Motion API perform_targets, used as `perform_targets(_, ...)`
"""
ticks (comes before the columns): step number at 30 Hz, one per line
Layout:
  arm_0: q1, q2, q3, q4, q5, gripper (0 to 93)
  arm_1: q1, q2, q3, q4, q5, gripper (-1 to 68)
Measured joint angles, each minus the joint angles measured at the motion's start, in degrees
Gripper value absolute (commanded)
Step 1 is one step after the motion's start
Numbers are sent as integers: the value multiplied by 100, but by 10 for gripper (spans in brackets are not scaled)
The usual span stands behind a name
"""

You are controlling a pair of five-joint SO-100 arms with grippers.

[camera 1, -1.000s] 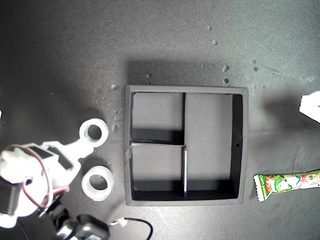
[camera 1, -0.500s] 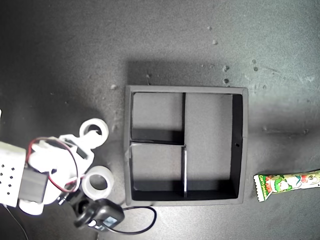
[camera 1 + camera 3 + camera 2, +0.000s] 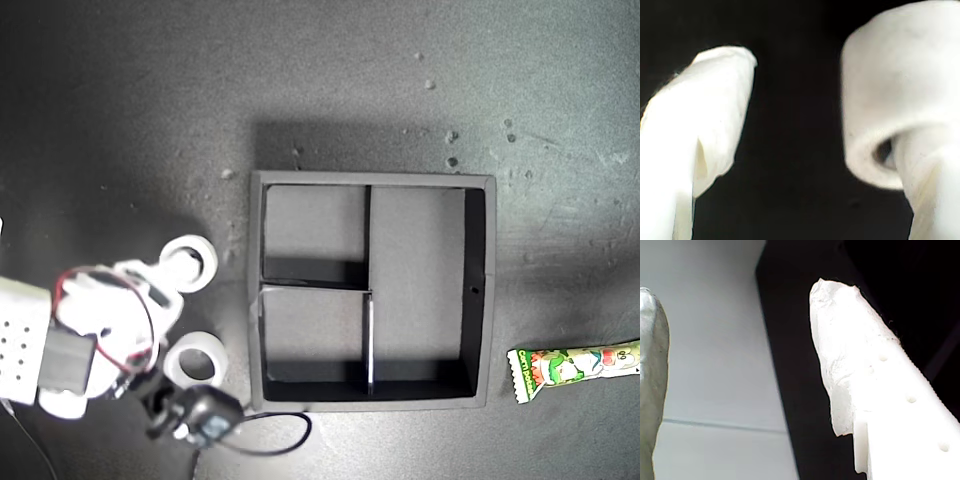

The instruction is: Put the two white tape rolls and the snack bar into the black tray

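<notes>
Exterior view: our second gripper stands at the view's left, jaws apart, one finger threaded through the hole of the upper tape roll (nothing clamped). The lower tape roll lies just beside it. To their right sits the black tray; the snack bar rests well apart, at the right edge. Our first gripper stands open, holding nothing.

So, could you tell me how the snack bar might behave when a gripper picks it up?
The snack bar looks like a thin, glossy packet, so it is probably light and perhaps slippery. Being long and narrow, it may sag if held by one crimped end.
</notes>
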Motion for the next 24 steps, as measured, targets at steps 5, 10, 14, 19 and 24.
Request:
perform_targets(5,-97,114,158,-53,35,200,18,0,44,-44,0,190)
perform_targets(10,-211,53,158,-272,70,59,-26,0,44,-299,0,205)
perform_targets(14,-202,53,193,-422,114,18,-132,-70,35,-527,0,219)
perform_targets(19,-369,53,387,-677,158,1,-246,-1872,-984,-615,0,236)
perform_targets(24,-404,246,483,-729,246,0,-360,-4456,-3103,-272,0,256)
